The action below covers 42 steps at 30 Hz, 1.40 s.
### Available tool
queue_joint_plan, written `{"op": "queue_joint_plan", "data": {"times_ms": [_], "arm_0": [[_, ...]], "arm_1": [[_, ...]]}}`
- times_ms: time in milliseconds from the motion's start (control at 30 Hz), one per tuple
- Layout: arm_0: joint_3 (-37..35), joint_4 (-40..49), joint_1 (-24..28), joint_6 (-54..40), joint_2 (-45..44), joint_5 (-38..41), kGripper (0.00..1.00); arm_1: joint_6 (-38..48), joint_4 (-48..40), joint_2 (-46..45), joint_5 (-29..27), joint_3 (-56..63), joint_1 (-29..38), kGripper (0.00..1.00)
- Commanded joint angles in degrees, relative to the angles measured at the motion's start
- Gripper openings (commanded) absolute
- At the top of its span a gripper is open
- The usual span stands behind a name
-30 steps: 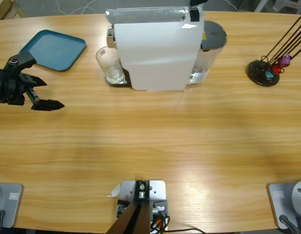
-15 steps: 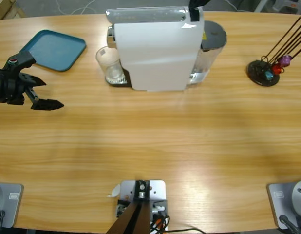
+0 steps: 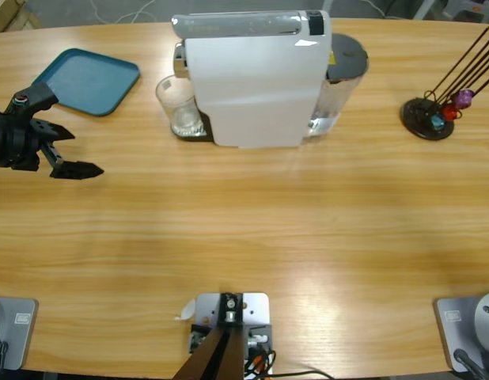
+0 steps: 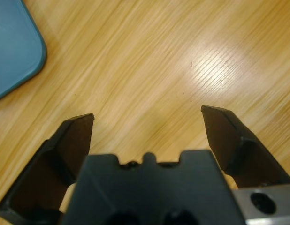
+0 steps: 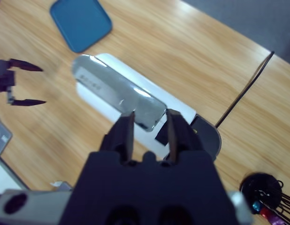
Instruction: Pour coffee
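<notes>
Your glass cup [image 3: 179,106] stands upright on the drip tray of the white coffee machine [image 3: 252,79], tucked against the machine's left flank at the far side of the wooden table [image 3: 252,237], and it looks empty or nearly so. From there the machine's long axis runs across the table, with its silver top lever [image 5: 118,92] lying along that same line and the grey water tank [image 3: 345,57] at the right end. The right gripper [image 5: 147,125] hangs high above the lever's tank end, jaws drawn close with only a narrow gap and nothing between them; you cannot see this arm in the high view at all. The left gripper [image 3: 62,153] sits low over bare wood at the table's left edge, jaws spread wide and empty, just beside the blue tray [image 3: 90,79] and well apart from the cup, which lies off toward the table's middle from it. So of the two, your left arm is nearer the cup, while your right is placed over the machine's top. The capsule stand [image 3: 429,117] at the far right is clear of both.
</notes>
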<state>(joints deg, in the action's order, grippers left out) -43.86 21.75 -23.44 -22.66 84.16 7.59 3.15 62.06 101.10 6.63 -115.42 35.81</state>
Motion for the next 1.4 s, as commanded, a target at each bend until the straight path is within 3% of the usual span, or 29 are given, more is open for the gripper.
{"op": "queue_joint_plan", "data": {"times_ms": [33, 967, 1167, 1400], "arm_0": [[1.94, 0.48, -0.52, 0.07, 0.38, -0.88, 0.996], [1.83, 0.48, -0.82, 0.07, -1.01, -0.74, 0.996], [1.85, 0.60, -1.23, 0.25, -4.19, -0.56, 0.996], [1.24, 0.57, -2.40, 0.25, -5.67, -0.21, 0.996]], "arm_1": [[2.12, 2.91, -1.74, -1.09, 2.71, 1.16, 1.000], [4.76, 4.70, -1.75, -2.80, 4.95, 1.11, 1.000], [4.88, 2.33, -9.42, -3.54, 15.46, 2.69, 1.000], [8.27, -5.14, -26.45, -3.54, 33.00, 5.68, 1.000]]}}
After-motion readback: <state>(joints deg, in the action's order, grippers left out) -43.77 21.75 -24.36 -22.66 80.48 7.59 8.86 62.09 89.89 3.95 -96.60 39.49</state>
